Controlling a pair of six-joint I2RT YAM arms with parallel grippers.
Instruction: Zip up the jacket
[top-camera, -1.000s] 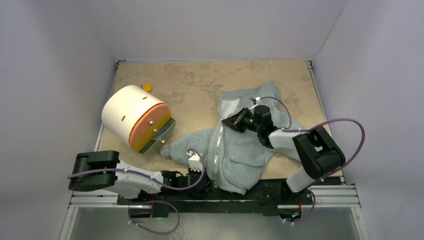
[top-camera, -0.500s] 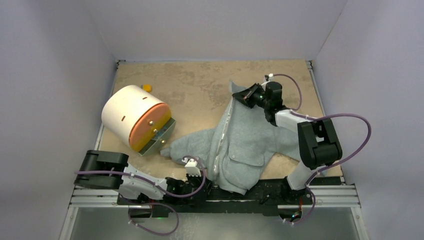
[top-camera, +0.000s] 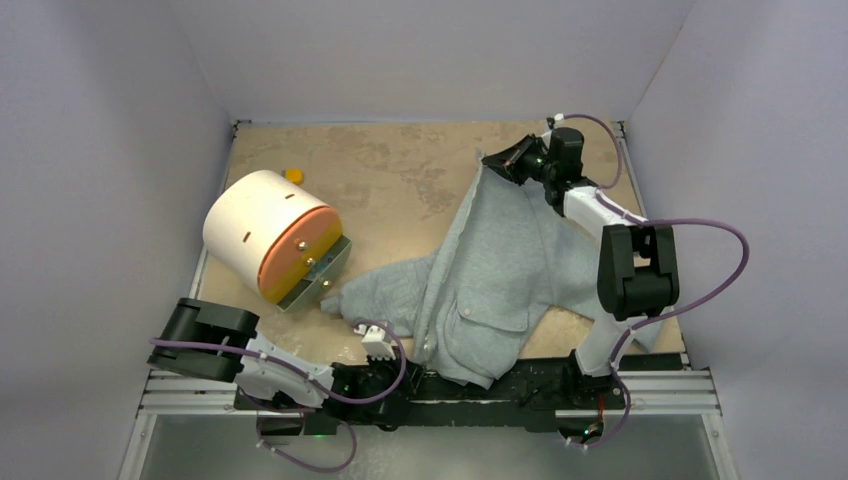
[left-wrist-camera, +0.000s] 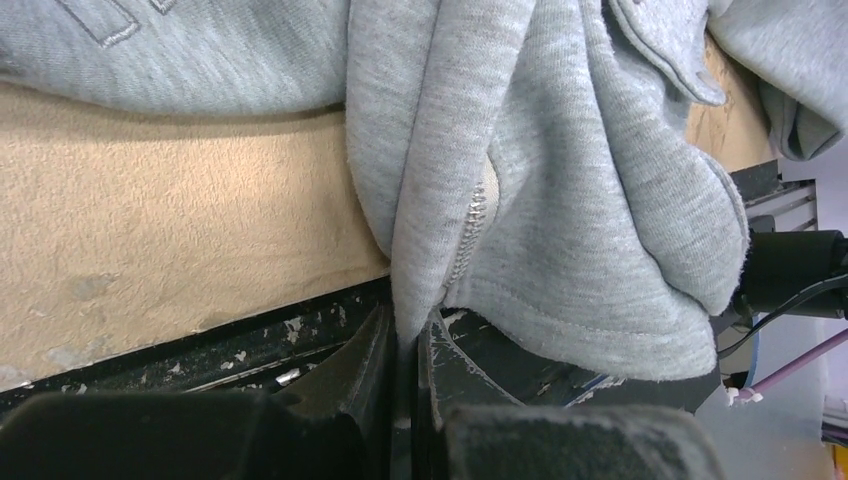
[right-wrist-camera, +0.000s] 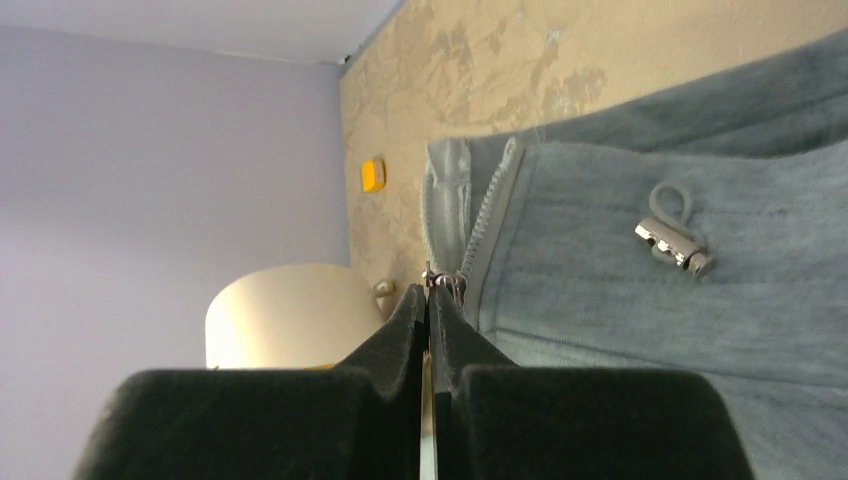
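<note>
Both claws are clamped: my left claw (left-wrist-camera: 408, 338) on the jacket (top-camera: 490, 270) at its hem, at the surface's (top-camera: 380, 170) near edge, my right claw (right-wrist-camera: 432, 295) on the zipper pull (right-wrist-camera: 448, 285) near the collar. Zipping looks nearly finished; next I must draw the last teeth shut, hem kept taut.

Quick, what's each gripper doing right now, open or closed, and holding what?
Left gripper: closed on the bottom hem of the jacket, beside the zipper.
Right gripper: closed on the zipper pull near the collar.
</note>
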